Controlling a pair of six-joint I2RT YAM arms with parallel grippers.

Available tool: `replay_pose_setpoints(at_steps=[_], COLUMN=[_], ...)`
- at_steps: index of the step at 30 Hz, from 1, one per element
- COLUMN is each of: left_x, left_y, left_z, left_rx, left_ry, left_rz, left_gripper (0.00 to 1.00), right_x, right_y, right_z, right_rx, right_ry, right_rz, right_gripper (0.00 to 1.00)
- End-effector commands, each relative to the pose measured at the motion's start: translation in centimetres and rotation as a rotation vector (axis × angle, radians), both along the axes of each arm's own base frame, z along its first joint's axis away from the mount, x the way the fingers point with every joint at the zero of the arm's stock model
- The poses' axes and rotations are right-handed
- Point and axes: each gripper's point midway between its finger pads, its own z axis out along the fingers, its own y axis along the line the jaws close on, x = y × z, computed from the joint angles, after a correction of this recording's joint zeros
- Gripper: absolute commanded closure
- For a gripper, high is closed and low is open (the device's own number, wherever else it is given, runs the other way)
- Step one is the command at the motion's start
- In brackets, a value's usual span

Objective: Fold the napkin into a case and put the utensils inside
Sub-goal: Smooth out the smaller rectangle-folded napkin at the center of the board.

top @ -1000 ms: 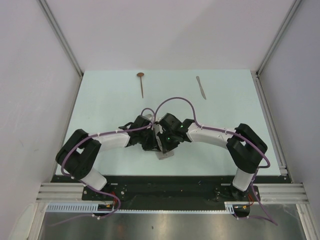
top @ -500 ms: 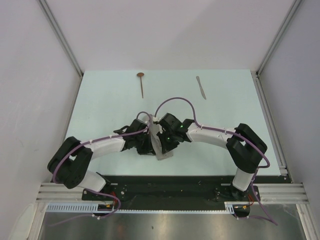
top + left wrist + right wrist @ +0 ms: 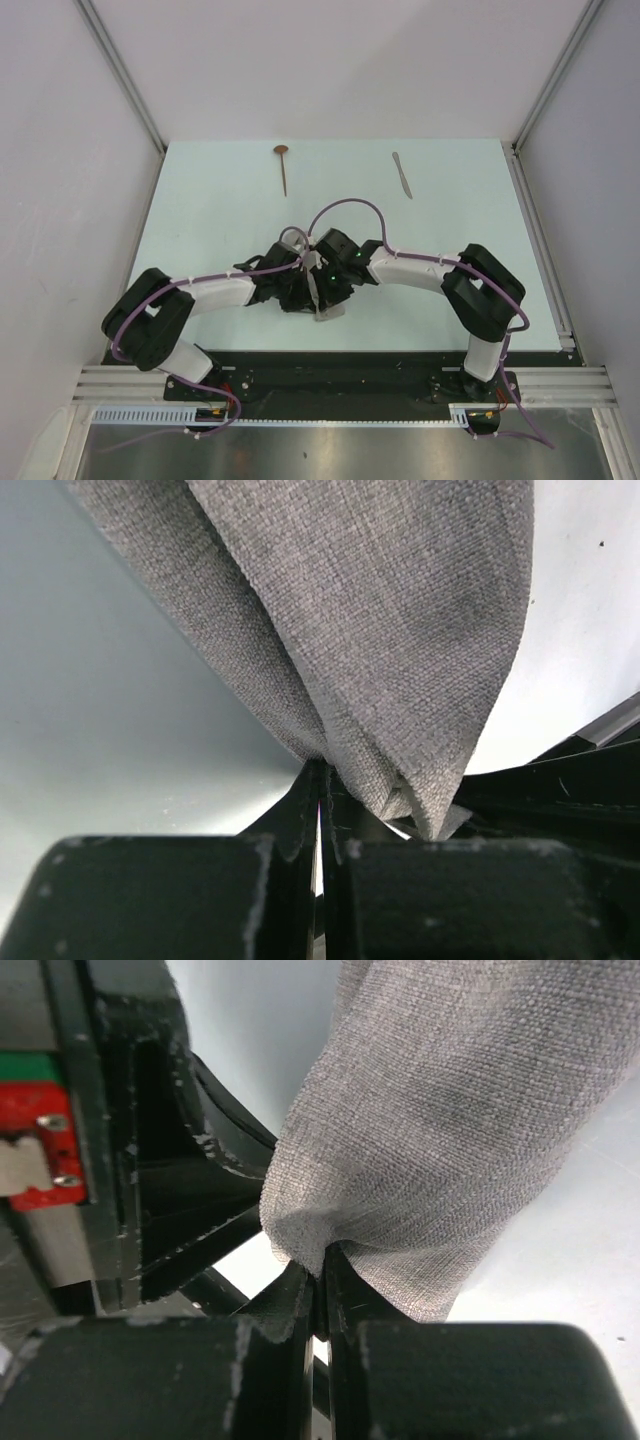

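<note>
White panels close off the work cell at the back and on both sides, and a pale green table [image 3: 210,210] forms the work surface inside them. Both arms are bolted at the near edge and bend inward: the left arm [image 3: 215,293] and the right arm [image 3: 415,270] meet wrist to wrist over the near middle of the table, each with a purple cable along its length. The napkin [image 3: 324,308] is held between them as a bunched, folded bundle of grey woven cloth; from above only a narrow strip of it shows between the two wrists (the remainder is hidden by the arms). The left gripper [image 3: 321,785] has its jaws pressed together on a gathered fold of the napkin, with several layers of cloth rising away from the pinch point. The right gripper [image 3: 322,1275] is likewise clamped on a rounded fold of the same cloth, with only the fabric keeping its jaws apart. The utensils lie well apart from the napkin near the far edge of the table: the spoon [image 3: 283,165] at far left-centre with its brown bowl away from the arms, the knife [image 3: 402,173] at far right-centre, slightly angled. A green and red part [image 3: 35,1110] shows at the left edge of the right wrist view; any print on it cannot be read.
</note>
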Motion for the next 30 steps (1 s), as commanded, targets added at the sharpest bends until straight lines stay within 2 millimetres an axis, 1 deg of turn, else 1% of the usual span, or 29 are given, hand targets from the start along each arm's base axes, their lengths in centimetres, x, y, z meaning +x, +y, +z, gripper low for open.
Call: replay_pose_setpoints(at_steps=[1,2,3,5,6,8,9,11,12,13,14,15,16,18,19,21,22,23,24,25,26,28,29,30], left_x=[-0.8,-0.9,-1.0,-0.9,-0.6,-0.6,-0.1,-0.2,0.7,1.0,1.5,2.3,3.2,4.5,5.6,6.9,8.0,8.4,8.8,9.7,10.0,11.2,11.4,11.6], left_y=[-0.3,-0.1,0.1,0.7,0.9,1.4,1.8,2.0,2.8,3.1,3.3,3.9,3.8,3.8,3.5,3.2,2.4,1.8,1.3,0.5,0.3,0.0,0.2,0.5], left_z=[-0.4,-0.4,-0.2,0.0,0.6,1.2,1.8,2.6,2.9,3.4,4.1,4.5,5.3,6.3,7.0,7.8,8.7,8.4,8.6,9.3,8.2,7.9,7.2,5.7], left_rx=[-0.009,-0.003,0.002,0.028,0.024,0.023,0.005,-0.044,-0.052,-0.064,-0.075,-0.072,-0.08,-0.104,-0.118,-0.157,-0.195,-0.215,-0.24,-0.272,-0.266,-0.253,-0.229,-0.19], left_ry=[0.014,0.013,0.009,0.002,-0.024,-0.031,-0.043,-0.02,-0.022,-0.029,-0.035,-0.05,-0.066,-0.077,-0.091,-0.085,-0.113,-0.075,-0.061,-0.079,-0.038,-0.045,-0.039,-0.012], left_rz=[-0.012,-0.012,-0.013,-0.008,-0.01,-0.01,-0.003,-0.007,0.02,0.027,0.032,0.051,0.059,0.075,0.084,0.113,0.112,0.127,0.121,0.114,0.127,0.133,0.127,0.14], left_gripper=[1.0,1.0,1.0,1.0,1.0,1.0,1.0,1.0,1.0,1.0,1.0,1.0,1.0,1.0,1.0,1.0,1.0,1.0,1.0,1.0,1.0,1.0,1.0,1.0], right_x=[-0.4,-0.4,-0.5,-0.5,-0.6,-0.3,-0.5,-0.5,-0.6,-0.3,-0.6,-0.4,-0.2,-0.6,-0.6,-0.9,-0.9,-1.0,-1.1,-1.1,-1.1,-1.1,-1.0,-0.9], right_y=[1.7,1.9,1.9,1.5,1.6,1.1,1.0,0.4,0.4,0.2,-0.1,0.1,0.1,-0.2,-0.1,-0.3,-0.2,-0.2,-0.3,-0.4,-0.4,-0.6,-0.6,-0.7], right_z=[0.4,0.2,0.0,-0.6,-0.5,-0.9,-1.0,-1.7,-1.7,-1.8,-2.3,-2.3,-2.3,-2.9,-2.9,-3.2,-3.1,-3.2,-3.2,-3.2,-3.2,-3.3,-3.2,-3.1], right_rx=[0.068,0.078,0.081,0.1,0.122,0.153,0.167,0.199,0.219,0.235,0.245,0.264,0.272,0.265,0.273,0.279,0.29,0.292,0.295,0.297,0.298,0.294,0.294,0.299], right_ry=[0.029,0.029,0.035,0.034,0.047,0.055,0.079,0.095,0.109,0.118,0.138,0.13,0.127,0.14,0.14,0.156,0.153,0.158,0.158,0.159,0.16,0.16,0.161,0.159], right_rz=[0.001,0.002,-0.006,-0.022,-0.024,-0.044,-0.044,-0.057,-0.06,-0.075,-0.074,-0.077,-0.078,-0.075,-0.074,-0.075,-0.078,-0.079,-0.081,-0.083,-0.083,-0.083,-0.087,-0.089], right_gripper=[0.86,0.83,0.79,0.74,0.68,0.62,0.62,0.61,0.59,0.58,0.57,0.55,0.54,0.51,0.5,0.49,0.48,0.48,0.47,0.47,0.47,0.46,0.46,0.45])
